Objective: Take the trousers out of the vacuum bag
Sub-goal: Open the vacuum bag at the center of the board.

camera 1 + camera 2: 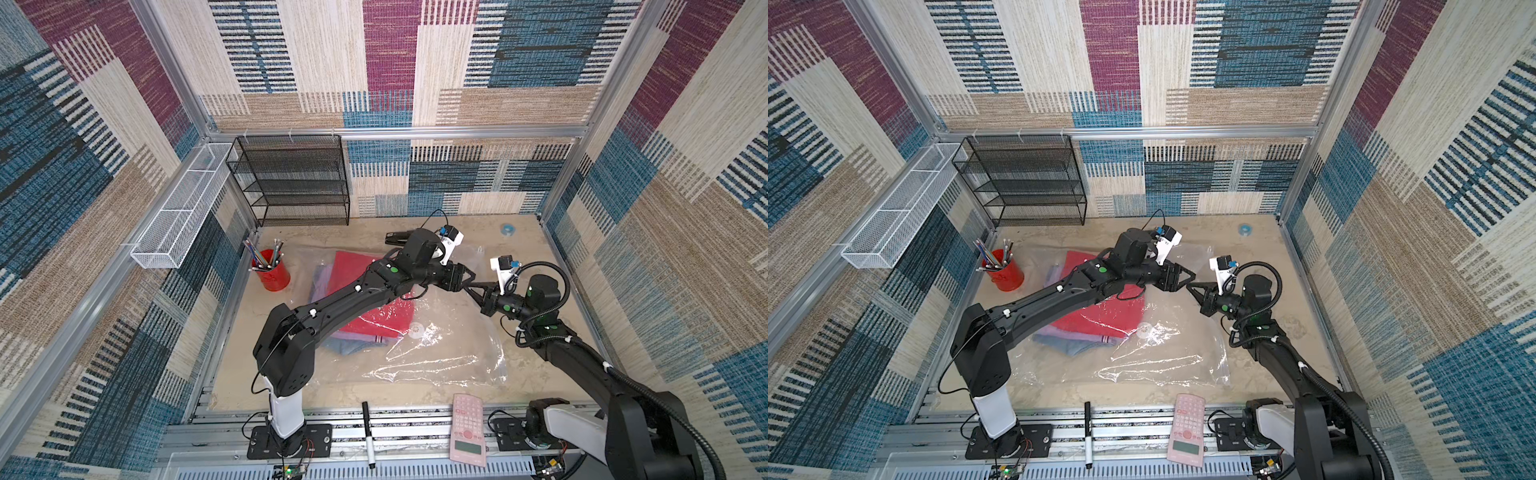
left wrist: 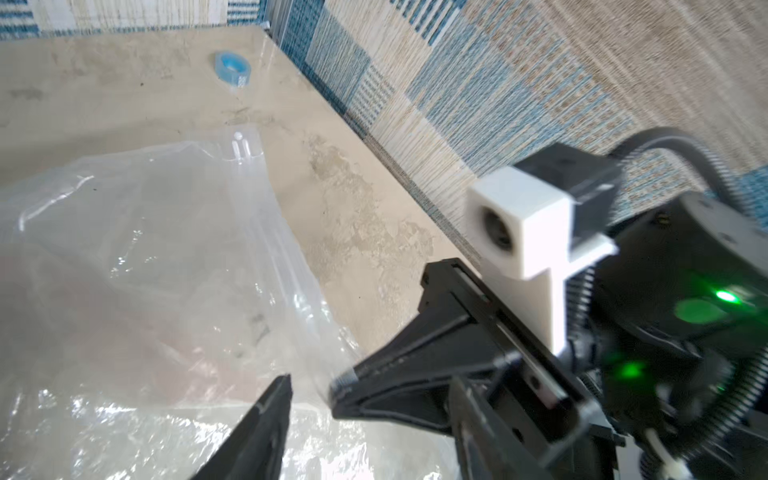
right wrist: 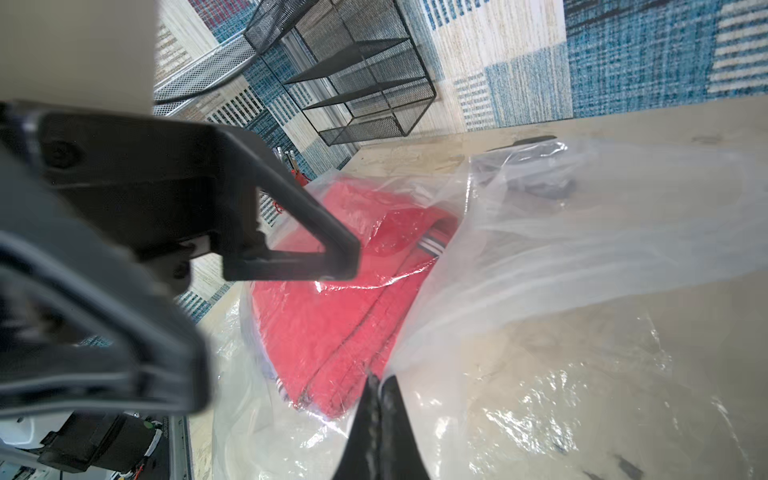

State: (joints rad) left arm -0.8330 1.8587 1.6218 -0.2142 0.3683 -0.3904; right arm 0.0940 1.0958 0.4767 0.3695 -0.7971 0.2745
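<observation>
Right gripper (image 3: 379, 384): closed, jaws pinching a raised fold of the vacuum bag (image 1: 449, 345) film. Left gripper (image 1: 468, 277): nearly tip to tip with it, jaws spread, nothing visibly held. Both sit right of the desk (image 1: 540, 332) centre. The bag lies across mid-desk with the white valve disc (image 1: 415, 331) facing up. The trousers (image 1: 353, 270) are inside the bag, stacked at its left end: red on top, with lilac (image 1: 319, 286) and denim (image 1: 353, 347) edges showing beneath. A red pencil cup (image 1: 272, 274) stands near the left edge. A tape roll (image 1: 508, 229) lies near the far right corner.
</observation>
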